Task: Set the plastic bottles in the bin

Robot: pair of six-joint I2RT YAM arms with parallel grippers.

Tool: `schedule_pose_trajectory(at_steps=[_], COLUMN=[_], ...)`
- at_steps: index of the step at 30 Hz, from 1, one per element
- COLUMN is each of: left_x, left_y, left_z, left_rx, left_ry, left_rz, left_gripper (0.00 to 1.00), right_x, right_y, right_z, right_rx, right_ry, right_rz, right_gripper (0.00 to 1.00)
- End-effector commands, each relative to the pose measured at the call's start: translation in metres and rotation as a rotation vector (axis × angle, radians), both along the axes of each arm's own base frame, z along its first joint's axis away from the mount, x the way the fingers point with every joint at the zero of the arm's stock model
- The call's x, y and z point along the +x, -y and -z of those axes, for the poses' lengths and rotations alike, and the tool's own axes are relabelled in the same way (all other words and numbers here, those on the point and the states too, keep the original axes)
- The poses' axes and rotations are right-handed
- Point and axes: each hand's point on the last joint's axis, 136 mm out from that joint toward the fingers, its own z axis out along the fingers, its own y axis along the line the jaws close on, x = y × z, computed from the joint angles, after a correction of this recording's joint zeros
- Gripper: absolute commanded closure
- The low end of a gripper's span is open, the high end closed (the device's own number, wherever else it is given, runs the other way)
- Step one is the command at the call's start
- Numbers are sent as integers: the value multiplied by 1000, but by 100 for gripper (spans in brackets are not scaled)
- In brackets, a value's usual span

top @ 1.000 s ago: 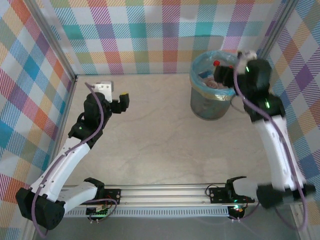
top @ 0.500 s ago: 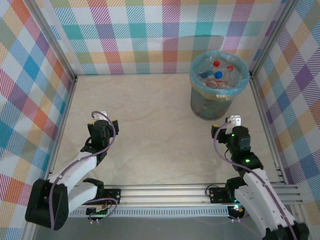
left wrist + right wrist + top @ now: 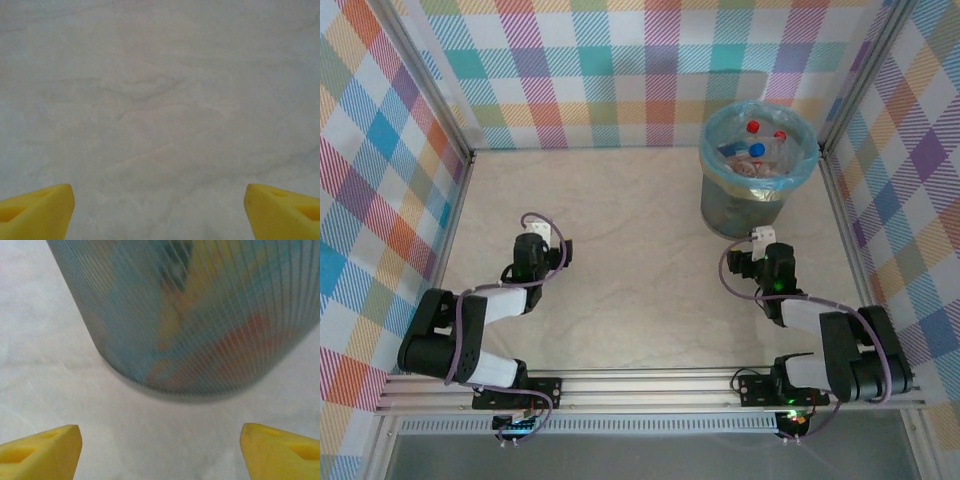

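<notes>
All visible plastic bottles (image 3: 757, 150) lie inside the bin (image 3: 745, 215) by the far right corner of the tabletop (image 3: 640, 200), likely light, slick, crushable, best pinched mid-body; left gripper (image 3: 160, 212) and right gripper (image 3: 160, 452) both spread wide, empty.

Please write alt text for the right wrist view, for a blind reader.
A round grey-blue ribbed plastic bin stands close ahead on a pale marbled table. The right hand is open and empty, its yellow fingertips at the lower corners.
</notes>
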Motion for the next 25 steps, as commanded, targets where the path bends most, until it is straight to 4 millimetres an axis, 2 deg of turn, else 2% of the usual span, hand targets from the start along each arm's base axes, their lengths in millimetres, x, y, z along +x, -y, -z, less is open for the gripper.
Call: schedule_pose_trajectory(at_steps=[1, 3, 5, 6, 7, 25], left_x=[12, 12, 16, 17, 16, 16], left_y=[-2, -6, -14, -16, -16, -16], left_z=[-1, 2, 4, 3, 4, 3], left_rx=[-73, -83, -79, -78, -78, -72], left_ry=[87, 50, 35, 42, 35, 39], left_rz=[48, 30, -20, -33, -32, -38], left_gripper=[11, 10, 8, 0, 0, 0], right_x=[17, 22, 31, 37, 44, 44], right_y=[4, 15, 26, 40, 53, 51], right_z=[-30, -16, -14, -8, -5, -5], right_rx=[72, 100, 102, 106, 106, 94], right_ry=[158, 150, 156, 83, 57, 57], right_rz=[-55, -17, 52, 145, 226, 220], right_gripper=[17, 16, 11, 7, 2, 0])
